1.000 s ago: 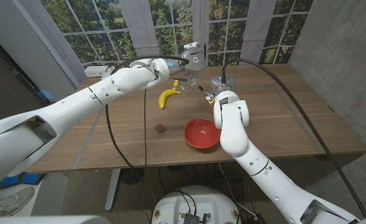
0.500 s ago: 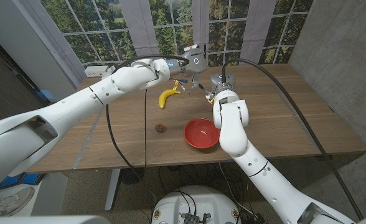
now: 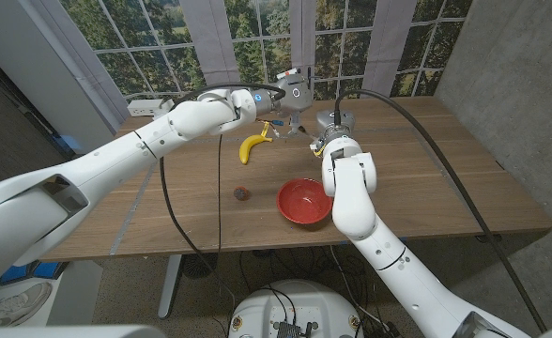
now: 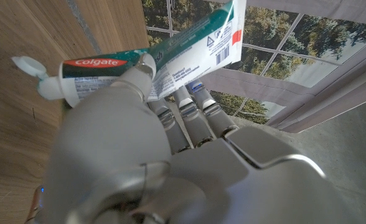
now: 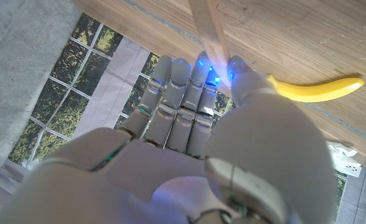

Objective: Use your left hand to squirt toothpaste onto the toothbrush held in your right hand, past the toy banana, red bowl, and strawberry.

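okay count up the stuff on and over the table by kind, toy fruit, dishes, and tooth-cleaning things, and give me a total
Toy fruit: 2, banana and strawberry.
Dishes: 1, red bowl.
Tooth-cleaning things: 2, toothpaste tube held in the left hand, toothbrush held in the right hand.
Total: 5.

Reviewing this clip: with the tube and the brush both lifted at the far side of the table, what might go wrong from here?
1. The left hand holds the toothpaste tube around its middle with the cap flipped open; a hard squeeze may overshoot.
2. The right hand grips the toothbrush by a thin handle; it may twist when the nozzle presses on it.
3. The toy banana lies off to the left, so stray paste could land on it.
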### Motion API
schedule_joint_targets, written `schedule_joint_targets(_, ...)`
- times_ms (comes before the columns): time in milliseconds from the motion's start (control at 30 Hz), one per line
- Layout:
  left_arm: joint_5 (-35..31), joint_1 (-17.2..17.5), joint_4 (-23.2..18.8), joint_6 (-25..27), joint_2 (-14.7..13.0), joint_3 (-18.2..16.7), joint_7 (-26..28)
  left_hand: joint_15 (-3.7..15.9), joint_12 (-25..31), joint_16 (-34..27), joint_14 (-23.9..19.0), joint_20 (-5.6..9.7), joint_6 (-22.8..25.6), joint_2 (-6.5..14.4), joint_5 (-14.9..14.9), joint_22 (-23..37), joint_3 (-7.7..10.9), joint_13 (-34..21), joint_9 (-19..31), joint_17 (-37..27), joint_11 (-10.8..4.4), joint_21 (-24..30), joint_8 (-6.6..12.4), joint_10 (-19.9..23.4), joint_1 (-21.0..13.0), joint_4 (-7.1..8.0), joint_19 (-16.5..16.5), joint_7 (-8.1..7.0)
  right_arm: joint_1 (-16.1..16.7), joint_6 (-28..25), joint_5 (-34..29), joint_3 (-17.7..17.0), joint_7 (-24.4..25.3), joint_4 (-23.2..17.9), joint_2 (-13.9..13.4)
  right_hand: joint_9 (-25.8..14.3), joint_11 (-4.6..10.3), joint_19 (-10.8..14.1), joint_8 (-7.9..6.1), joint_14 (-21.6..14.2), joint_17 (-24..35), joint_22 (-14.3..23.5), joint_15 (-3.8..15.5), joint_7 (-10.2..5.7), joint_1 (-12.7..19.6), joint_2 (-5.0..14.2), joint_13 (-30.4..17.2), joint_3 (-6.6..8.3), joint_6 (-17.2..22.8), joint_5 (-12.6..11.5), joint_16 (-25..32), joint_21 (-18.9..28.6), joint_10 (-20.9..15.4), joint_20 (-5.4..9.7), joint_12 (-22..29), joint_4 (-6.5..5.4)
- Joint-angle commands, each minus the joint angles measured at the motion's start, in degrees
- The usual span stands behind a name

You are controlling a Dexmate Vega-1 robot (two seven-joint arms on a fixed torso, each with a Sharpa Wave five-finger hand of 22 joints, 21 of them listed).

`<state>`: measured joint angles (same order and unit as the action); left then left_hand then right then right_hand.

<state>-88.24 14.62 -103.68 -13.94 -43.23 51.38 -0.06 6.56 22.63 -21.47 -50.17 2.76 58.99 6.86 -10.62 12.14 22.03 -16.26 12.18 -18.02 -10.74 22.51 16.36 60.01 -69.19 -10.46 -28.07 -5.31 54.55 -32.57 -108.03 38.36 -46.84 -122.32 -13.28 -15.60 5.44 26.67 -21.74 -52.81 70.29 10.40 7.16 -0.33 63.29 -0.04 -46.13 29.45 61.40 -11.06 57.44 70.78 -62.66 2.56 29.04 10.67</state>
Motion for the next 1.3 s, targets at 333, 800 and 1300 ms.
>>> schedule_joint_targets(333, 2.97, 0.42, -0.13, -0.53, 0.37, -0.46, -0.07, 7.41, 0.29, -0.50, -1.20, 5.47, 1.05, -0.14, -0.25, 0.15, -0.68, -4.10, 0.14, -0.24, -1.76, 0.57, 0.45, 2.90, -1.13, 0.10, -0.40, 0.15, 1.55, 1.85, 0.98, -0.05, 1.49, -2.24, -0.81, -0.14, 2.51, -0.33, -0.13, 0.28, 0.05, 0.03, 5.51, -0.28, 1.60, 1.57, -0.23, 1.84, 0.63, -0.46, 0.25, 0.43, -3.20, 0.80, 0.17, -0.87)
schedule_joint_targets(800, 3.72, 0.98, -1.77, -1.10, 0.20, -1.01, -5.89, 7.42, 0.10, -0.77, -1.78, 5.59, 1.27, -0.37, -0.28, 0.22, -1.19, -3.81, 0.11, -0.36, -1.72, 0.87, 0.31, 3.23, -1.44, 0.13, -0.36, 0.35, 2.14, 1.54, 0.94, -0.37, 3.70, -2.50, -0.80, -0.21, 2.58, -0.40, -0.07, 0.26, 0.03, 0.00, 5.48, -0.33, 1.46, 1.54, -0.26, 1.98, 0.75, -0.39, 0.30, 0.66, -3.19, 0.79, 0.09, -0.93)
schedule_joint_targets(1300, -0.53, 1.67, -2.64, 0.40, -0.78, -1.06, -3.92, 7.42, 0.06, -0.84, -2.02, 5.65, 1.56, -0.43, -0.31, 0.30, -1.60, -3.79, 0.12, -0.41, -1.72, 1.17, 0.18, 3.54, -1.83, 0.17, -0.22, 0.42, 2.52, 1.83, 1.30, -0.88, 3.98, -2.86, -1.10, -0.34, 2.65, -0.51, 0.01, 0.30, 0.02, -0.02, 5.49, -0.49, 1.44, 1.47, -0.53, 2.20, 0.77, -0.33, 0.29, 0.89, -3.09, 1.00, 0.09, -0.89)
